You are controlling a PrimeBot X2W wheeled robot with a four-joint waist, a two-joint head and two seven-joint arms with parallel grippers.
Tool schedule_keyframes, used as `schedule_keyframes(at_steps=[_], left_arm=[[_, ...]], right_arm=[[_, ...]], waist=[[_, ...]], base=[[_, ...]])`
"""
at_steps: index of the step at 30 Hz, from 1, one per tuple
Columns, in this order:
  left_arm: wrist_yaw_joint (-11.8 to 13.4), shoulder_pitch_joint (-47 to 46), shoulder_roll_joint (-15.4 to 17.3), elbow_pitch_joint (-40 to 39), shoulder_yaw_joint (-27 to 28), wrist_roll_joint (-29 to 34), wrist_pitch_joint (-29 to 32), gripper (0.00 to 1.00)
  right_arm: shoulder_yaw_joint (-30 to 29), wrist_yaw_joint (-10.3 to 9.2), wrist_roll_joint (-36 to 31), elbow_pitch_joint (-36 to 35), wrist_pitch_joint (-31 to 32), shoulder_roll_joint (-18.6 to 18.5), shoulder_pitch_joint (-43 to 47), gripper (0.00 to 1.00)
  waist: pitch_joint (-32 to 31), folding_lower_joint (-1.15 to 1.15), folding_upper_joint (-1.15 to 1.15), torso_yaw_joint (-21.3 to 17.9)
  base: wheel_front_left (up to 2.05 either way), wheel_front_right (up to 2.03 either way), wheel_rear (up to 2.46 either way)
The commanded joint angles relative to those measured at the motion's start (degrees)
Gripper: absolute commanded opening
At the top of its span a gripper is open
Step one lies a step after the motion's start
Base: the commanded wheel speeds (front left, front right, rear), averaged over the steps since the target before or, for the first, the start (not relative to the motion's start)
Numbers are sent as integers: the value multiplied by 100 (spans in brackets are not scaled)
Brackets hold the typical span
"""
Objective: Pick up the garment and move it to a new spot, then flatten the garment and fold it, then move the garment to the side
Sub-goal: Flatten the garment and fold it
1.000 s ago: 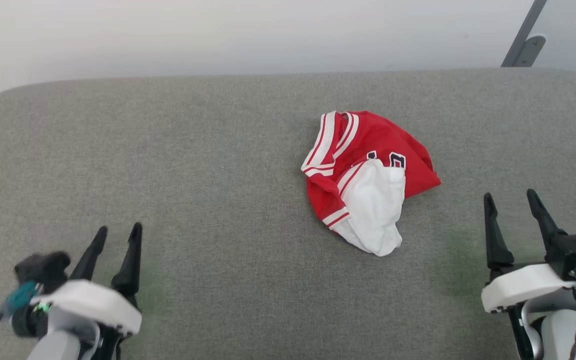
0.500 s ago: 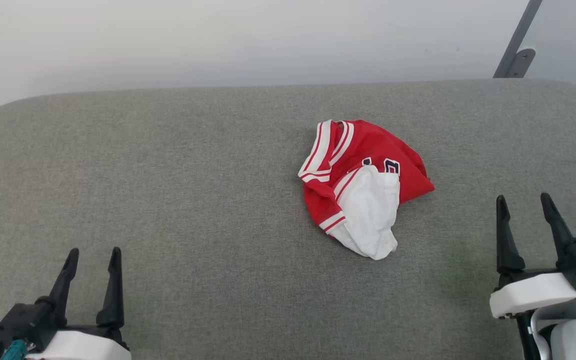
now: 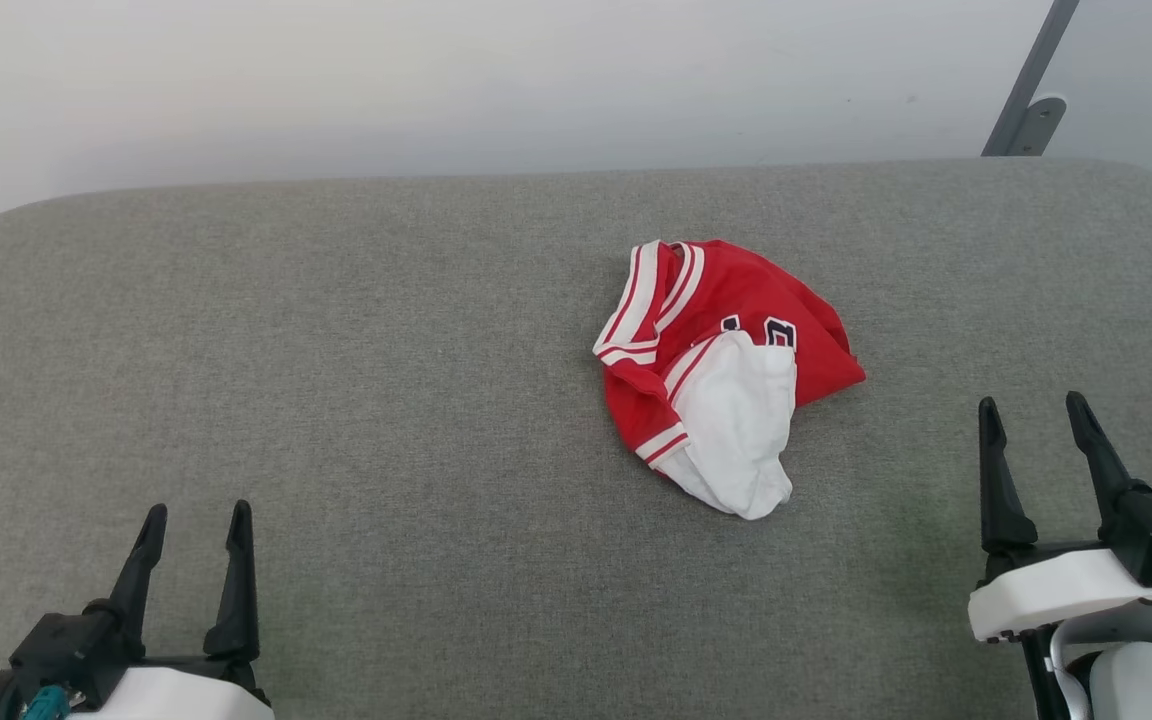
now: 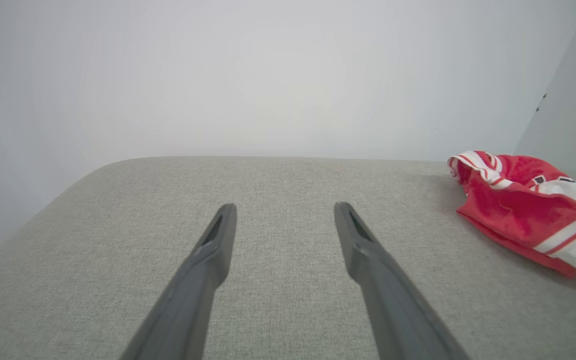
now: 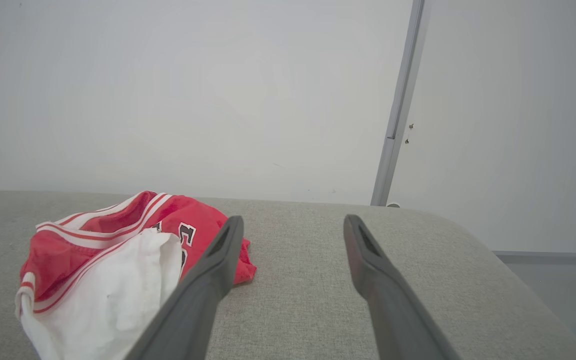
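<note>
Either side of garment (image 3: 726, 375), left claw (image 3: 199, 510), right claw (image 3: 1030, 402) parted, apparently empty

The garment (image 3: 726, 375) lies crumpled in a loose heap on the grey cushion (image 3: 336, 380), right of the cushion's middle. Its red body is bunched up, with white-and-red striped trim turned up along its left side. 1 white sleeve drapes over the near part, half covering a white-and-black emblem.

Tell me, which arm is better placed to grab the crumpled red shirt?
Right, probably. The right end effector is open and much nearer the garment; the left end effector, also open, sits far across the grey surface.
</note>
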Motion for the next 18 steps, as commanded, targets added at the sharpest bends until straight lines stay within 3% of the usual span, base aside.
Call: schedule_keyframes(at_steps=[1, 6, 9, 14, 18], left_arm=[[-22, 85, 5, -23, -7, -13, -13, 100], [-23, 97, -42, -55, -10, -83, -13, 100], [-23, 76, -74, -31, -56, -111, -13, 100], [-19, -72, -196, 50, -168, -186, -13, 100], [-19, -197, -272, 173, -328, -231, -14, 100]], right_arm=[[17, -4, 19, 6, -13, 22, -27, 100], [198, -4, -12, 119, -13, -36, -66, 100], [635, -4, 51, 311, 215, -261, -193, 100], [1988, -4, 424, 270, 1522, -1156, -463, 100], [2980, -4, 1060, -225, 2796, -1954, -705, 100]], waist=[[7, 0, 0, -1], [64, 0, 0, 6], [157, 0, 0, 56], [371, 0, 0, 190], [559, 0, 0, 320]], base=[[0, 0, 0], [0, 0, 0], [0, 0, 0], [0, 0, 0], [0, 0, 0]])
